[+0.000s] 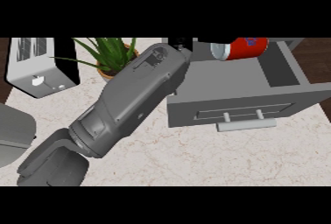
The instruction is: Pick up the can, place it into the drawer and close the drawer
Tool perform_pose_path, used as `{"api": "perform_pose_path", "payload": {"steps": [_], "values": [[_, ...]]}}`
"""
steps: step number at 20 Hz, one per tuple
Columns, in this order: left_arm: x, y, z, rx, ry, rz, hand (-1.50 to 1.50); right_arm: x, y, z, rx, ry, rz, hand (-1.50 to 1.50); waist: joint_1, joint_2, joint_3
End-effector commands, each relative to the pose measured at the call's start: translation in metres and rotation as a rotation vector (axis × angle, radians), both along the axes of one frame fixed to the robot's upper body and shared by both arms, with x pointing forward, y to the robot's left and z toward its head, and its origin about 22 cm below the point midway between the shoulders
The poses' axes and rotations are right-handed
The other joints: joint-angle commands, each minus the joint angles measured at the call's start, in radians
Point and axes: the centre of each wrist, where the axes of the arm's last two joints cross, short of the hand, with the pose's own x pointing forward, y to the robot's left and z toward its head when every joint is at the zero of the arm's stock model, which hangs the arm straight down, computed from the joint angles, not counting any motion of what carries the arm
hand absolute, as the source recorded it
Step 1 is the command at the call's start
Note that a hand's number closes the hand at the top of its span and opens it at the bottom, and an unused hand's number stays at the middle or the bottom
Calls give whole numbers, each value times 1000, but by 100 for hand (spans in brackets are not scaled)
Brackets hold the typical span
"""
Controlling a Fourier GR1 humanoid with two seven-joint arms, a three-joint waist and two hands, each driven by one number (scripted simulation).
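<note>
The red can [242,47] with blue markings lies tilted over the back of the open grey drawer [284,70], its pale end facing left and its top cut off by the view's edge. My left forearm runs diagonally from the lower left up to the top centre. My left hand [183,43] shows only as a small black part at the top edge, just left of the can. Whether it touches the can is hidden. The drawer's front panel carries a pale bar handle [245,124]. My right hand is out of view.
A silver toaster [39,65] stands at the upper left. A potted green plant [110,57] sits behind my forearm. A grey rounded object [13,131] lies at the left edge. The counter [213,157] is pale marble.
</note>
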Motion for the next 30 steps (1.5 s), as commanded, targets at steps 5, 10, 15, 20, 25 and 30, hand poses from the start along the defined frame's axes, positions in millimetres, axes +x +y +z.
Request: {"api": "perform_pose_path", "payload": {"steps": [5, 10, 15, 20, 25, 30], "values": [[1, 4, -17, 16, 28, 58, -150, 2, 4, -1, 6, -8, 1, -150, 1, 0, 0], [0, 7, -31, 36, 14, 89, -150, -9, -11, 0, -20, -3, 11, -150, -19, 0, 0], [-3, 4, -28, -9, -7, 96, -150, 2, 2, 5, 0, -35, 24, -150, -18, 4, 0], [3, 4, -16, -40, -28, 66, -150, 3, 4, 40, -332, -136, 7, -150, 4, 7, -1], [-2, 1, -18, -59, -83, 56, -150, 16, 23, 52, -406, -227, 47, -150, 16, 6, -1], [-3, -1, -15, -66, -122, 63, -150, 33, 35, 59, -555, -239, 60, -150, 46, 3, -2]]}}
